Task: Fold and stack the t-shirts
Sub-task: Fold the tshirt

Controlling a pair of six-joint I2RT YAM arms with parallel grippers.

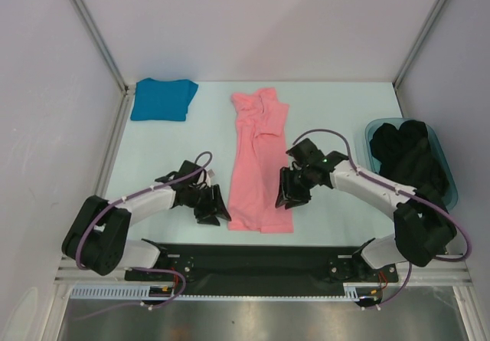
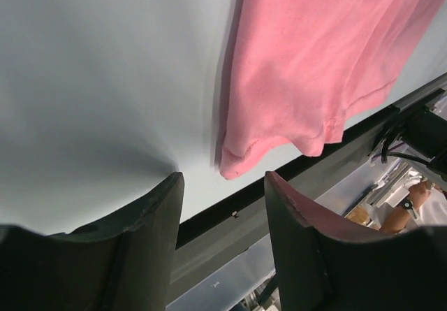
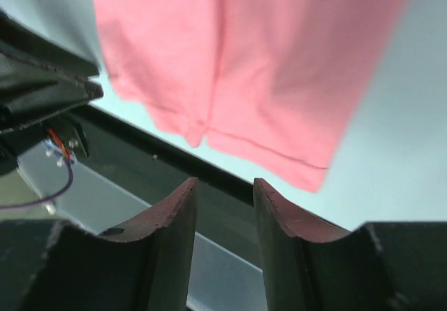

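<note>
The salmon pink t-shirt (image 1: 260, 165) lies as a long narrow strip down the middle of the table, its hem toward the arms. A teal-blue t-shirt (image 1: 162, 100) sits folded at the back left. My left gripper (image 1: 217, 210) hovers just left of the pink hem, open and holding nothing; in its wrist view the hem corner (image 2: 234, 165) lies beyond the fingertips (image 2: 223, 182). At the hem's right side my right gripper (image 1: 286, 195) is open and empty too, with the pink hem (image 3: 265, 143) ahead of its gripper gap (image 3: 225, 185).
A translucent teal tub (image 1: 413, 161) holding dark clothing stands at the right, close to the right arm. A black strip (image 1: 260, 260) runs along the table's near edge. White walls and metal posts enclose the workspace.
</note>
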